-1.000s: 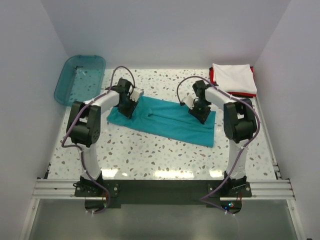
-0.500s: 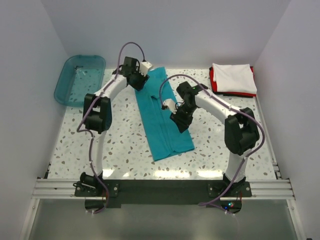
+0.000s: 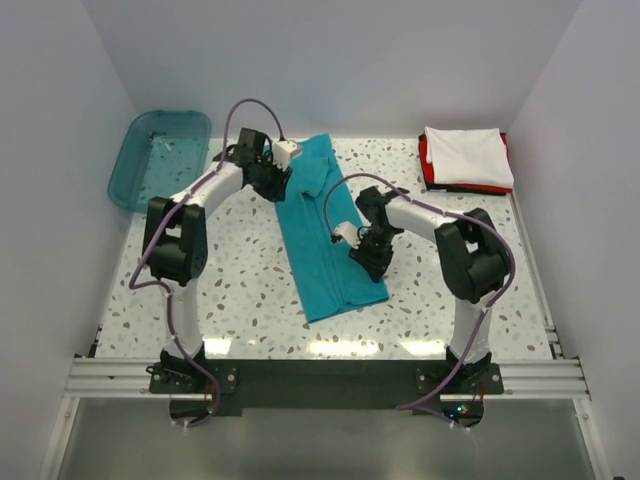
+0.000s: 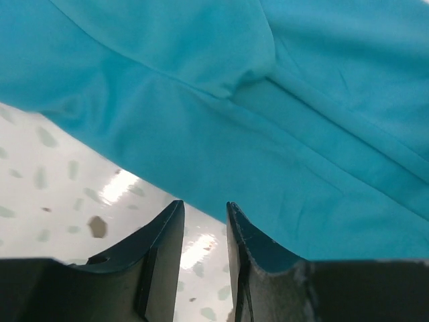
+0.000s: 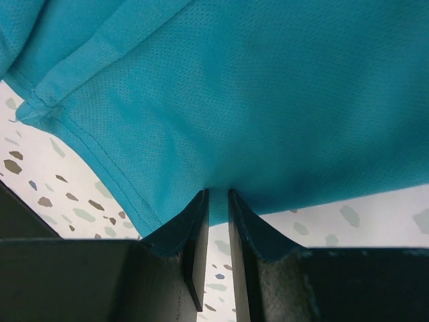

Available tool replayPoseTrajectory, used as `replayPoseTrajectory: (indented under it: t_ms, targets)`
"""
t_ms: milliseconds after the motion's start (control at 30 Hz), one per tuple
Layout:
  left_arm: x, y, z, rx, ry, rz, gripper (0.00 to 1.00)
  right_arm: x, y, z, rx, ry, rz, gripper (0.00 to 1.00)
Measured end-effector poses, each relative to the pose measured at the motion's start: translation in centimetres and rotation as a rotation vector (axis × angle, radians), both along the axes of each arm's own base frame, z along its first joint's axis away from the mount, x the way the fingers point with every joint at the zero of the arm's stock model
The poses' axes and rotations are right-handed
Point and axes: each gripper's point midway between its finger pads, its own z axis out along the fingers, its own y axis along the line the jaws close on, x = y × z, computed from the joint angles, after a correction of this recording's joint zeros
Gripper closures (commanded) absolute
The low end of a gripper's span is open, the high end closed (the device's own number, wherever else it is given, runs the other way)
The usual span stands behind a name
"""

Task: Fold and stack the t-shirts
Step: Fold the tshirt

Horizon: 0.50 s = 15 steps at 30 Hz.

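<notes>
The teal-blue t-shirt lies as a long narrow strip from the back middle of the table toward the front. It fills the left wrist view and the right wrist view. My left gripper sits at the strip's far left edge; its jaws stand slightly apart with bare table between them and the cloth edge just past the tips. My right gripper is at the strip's near right edge, nearly shut, with no cloth pinched between its jaws. A folded white t-shirt lies on a folded red t-shirt at the back right.
A translucent teal plastic bin stands at the back left corner. White walls close in the table on the left, back and right. Speckled tabletop shows on both sides of the strip.
The shirt swung from lying crosswise to lengthwise. Since half a second ago, my left gripper has drawn back to the strip's far left edge and my right gripper has moved slightly nearer along the right edge.
</notes>
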Motion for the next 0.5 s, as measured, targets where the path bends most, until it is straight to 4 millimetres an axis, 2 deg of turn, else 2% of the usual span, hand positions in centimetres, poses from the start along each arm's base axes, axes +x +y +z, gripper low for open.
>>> replayPoseTrajectory:
  t_ms: [133, 300, 500]
  targets:
    - [-1.2, -0.3, -3.2, -0.011, 0.109, 0.018, 0.64, -0.9, 0.5, -0.5, -0.004, 0.019, 0.012, 0.78]
    - [0.4, -1.9, -6.5, -0.016, 0.167, 0.025, 0.65, -3.7, 2.3, -0.5, 0.02, 0.072, 0.03, 0.77]
    - [3.4, -3.8, -6.4, -0.041, 0.124, 0.021, 0.63, -4.6, 3.6, -0.4, 0.033, 0.132, -0.007, 0.65]
